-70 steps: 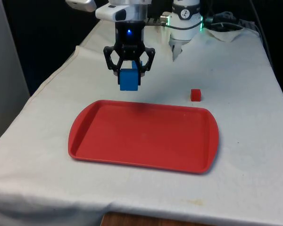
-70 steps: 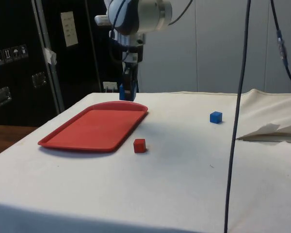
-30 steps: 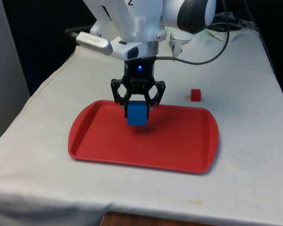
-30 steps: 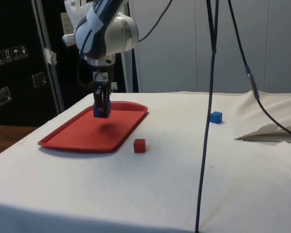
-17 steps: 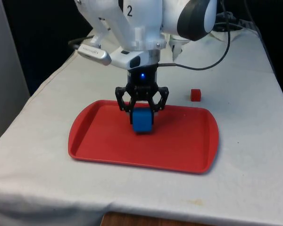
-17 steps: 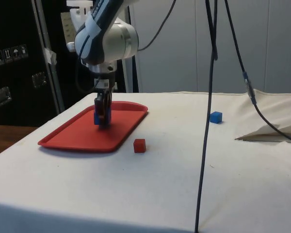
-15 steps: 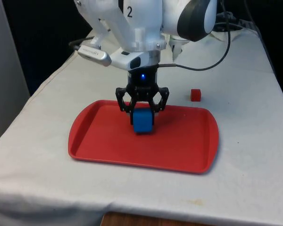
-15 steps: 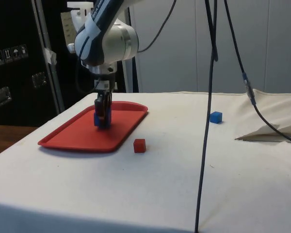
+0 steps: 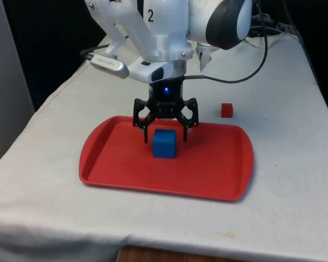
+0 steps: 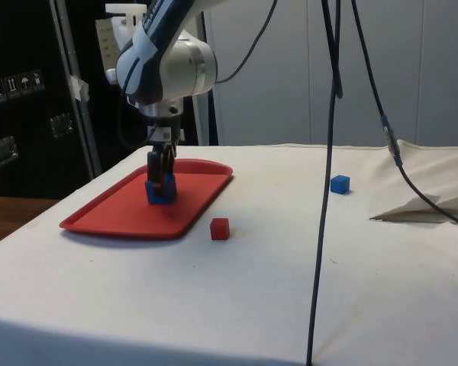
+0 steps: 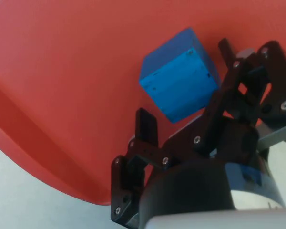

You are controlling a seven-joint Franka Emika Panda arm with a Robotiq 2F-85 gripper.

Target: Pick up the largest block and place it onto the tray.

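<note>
Large blue block (image 9: 164, 143): rested flat on red tray (image 9: 218, 180), between spread fingers of released claw (image 9: 165, 134). Judged light, rigid, smooth-faced, not fragile; best pinched across two opposite flat sides, mid-height.

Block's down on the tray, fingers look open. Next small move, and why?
Probably lift the gripper straight up. The large blue block rests on the red tray, and the open fingers stand apart from its sides, so a vertical retreat should clear it without nudging it.
</note>
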